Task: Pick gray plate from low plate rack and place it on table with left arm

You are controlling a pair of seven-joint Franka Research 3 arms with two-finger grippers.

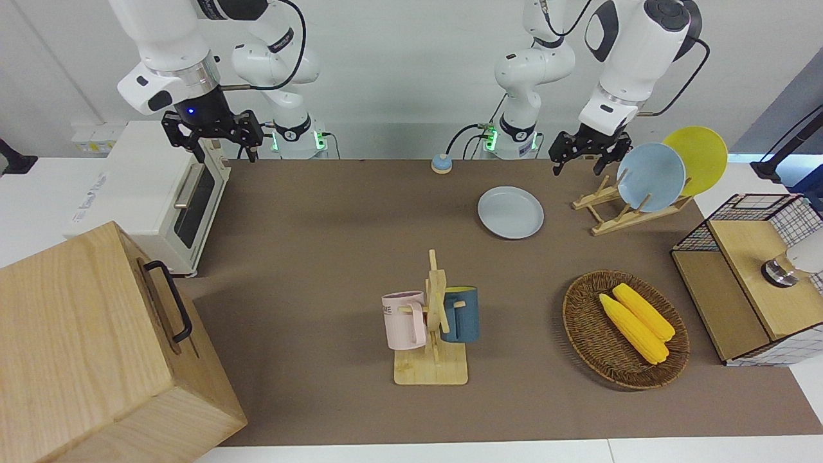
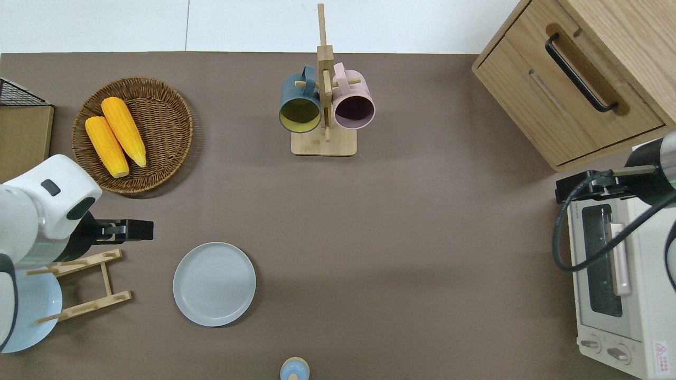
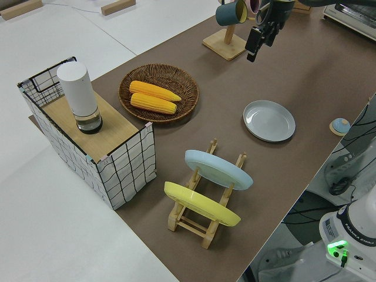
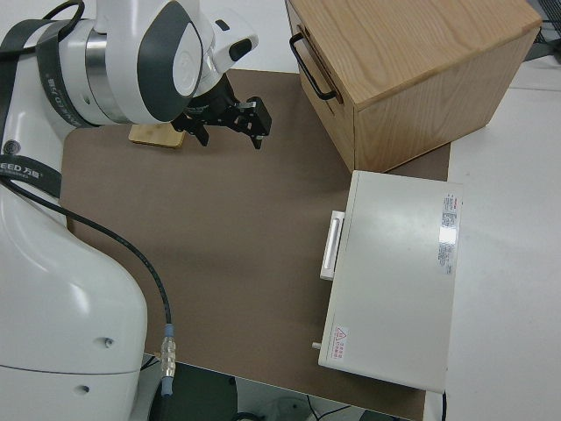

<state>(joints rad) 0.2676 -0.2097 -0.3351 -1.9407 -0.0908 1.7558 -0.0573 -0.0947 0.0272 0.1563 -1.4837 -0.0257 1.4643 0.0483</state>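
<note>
The gray plate (image 2: 214, 284) lies flat on the table (image 2: 401, 253), just beside the rack (image 2: 79, 287) on the side toward the table's middle and apart from it, so the placing looks done. It rests rim up with bare table all round, touching nothing, which suits a plate meant to stay put. The left gripper (image 1: 584, 149) hangs empty in the air, over the table next to the rack's farther rail in the overhead view; its fingers (image 1: 558, 152) stand apart with nothing between them, as fits a hand that has let go and is clear of the plate. The rack keeps the blue plate (image 1: 651, 177) and the yellow plate (image 1: 699, 157) leaning on its pegs at the end toward the left arm, while the slots nearest the gray plate stand bare, likely where it came from. The right arm is parked, its gripper (image 1: 215, 132) holding nothing and its fingers spread.
</note>
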